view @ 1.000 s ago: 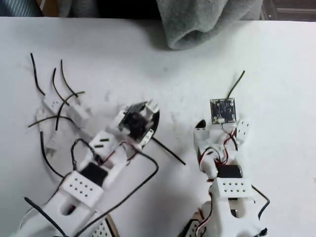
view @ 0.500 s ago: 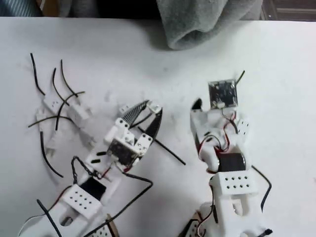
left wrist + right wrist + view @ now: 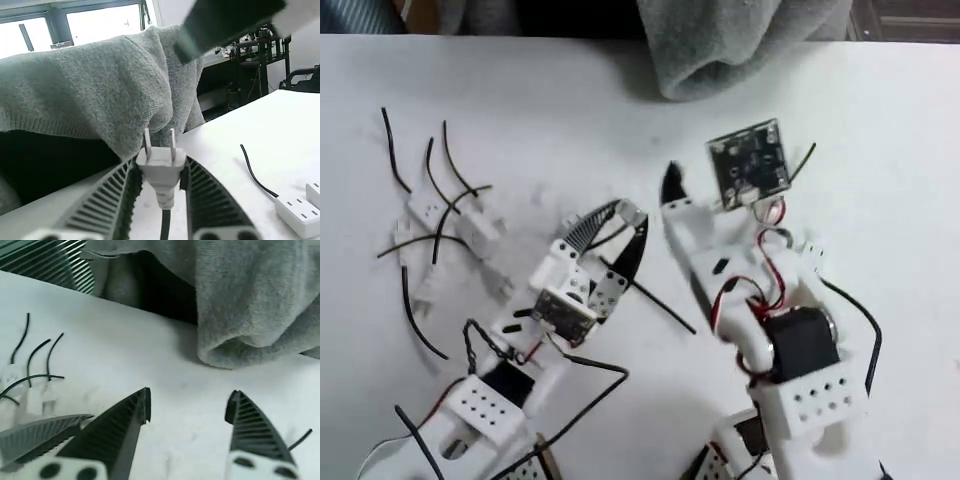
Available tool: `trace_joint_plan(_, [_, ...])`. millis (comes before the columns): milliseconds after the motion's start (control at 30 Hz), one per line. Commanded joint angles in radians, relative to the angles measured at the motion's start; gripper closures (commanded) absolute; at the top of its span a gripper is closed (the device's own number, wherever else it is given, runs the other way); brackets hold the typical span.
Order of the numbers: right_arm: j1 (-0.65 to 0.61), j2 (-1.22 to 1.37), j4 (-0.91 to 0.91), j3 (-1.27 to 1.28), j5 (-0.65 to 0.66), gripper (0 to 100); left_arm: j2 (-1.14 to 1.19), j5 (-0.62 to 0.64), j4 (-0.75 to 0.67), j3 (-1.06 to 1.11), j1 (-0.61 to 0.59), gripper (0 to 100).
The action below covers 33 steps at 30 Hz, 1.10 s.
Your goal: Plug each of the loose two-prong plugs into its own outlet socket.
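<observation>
My left gripper (image 3: 617,228) is shut on a white two-prong plug (image 3: 631,213), just left of the table's middle. In the left wrist view the plug (image 3: 161,167) sits between the ribbed black fingers (image 3: 118,200) with its prongs pointing away, and its black cord (image 3: 660,305) trails toward the front. A white outlet socket (image 3: 810,258) lies to the right, beside the right arm; the left wrist view shows this socket (image 3: 299,215) too. My right gripper (image 3: 187,412) stands open above bare table, close to the right of the held plug.
Several loose white plugs and sockets with black cords (image 3: 450,235) lie at the left. A grey knitted cloth (image 3: 740,45) hangs over the back edge. The right arm's camera board (image 3: 750,160) covers one of its fingers from above.
The right arm has swung left and toward the back, nearer the left gripper. The left arm has turned its wrist and shifted slightly, still holding the plug.
</observation>
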Motion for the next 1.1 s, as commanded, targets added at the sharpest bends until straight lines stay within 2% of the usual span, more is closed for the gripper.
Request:
trace_joint_plan(0, [-0.12,-0.022,0.051,-0.078,0.011,87.7,-0.019,0.014,-0.026,-0.003,0.007,98])
trace_joint_plan(67, [-0.171,-0.013,0.051,-0.077,0.031,92.8,-0.018,0.014,-0.026,-0.003,0.004,98])
trace_joint_plan(200, [-0.242,-0.013,0.03,-0.015,0.219,95.0,-0.019,0.014,-0.026,-0.003,0.002,98])
trace_joint_plan(333, [-0.248,-0.013,-0.035,0.064,0.241,95.0,-0.019,0.014,-0.026,-0.003,0.002,98])
trace_joint_plan(800, [-0.035,-0.012,-0.343,0.302,0.242,95.0,-0.022,0.014,-0.026,-0.003,0.001,98])
trace_joint_plan(1067, [0.016,-0.012,-0.38,0.322,0.244,94.9,-0.022,0.014,-0.026,-0.003,0.001,98])
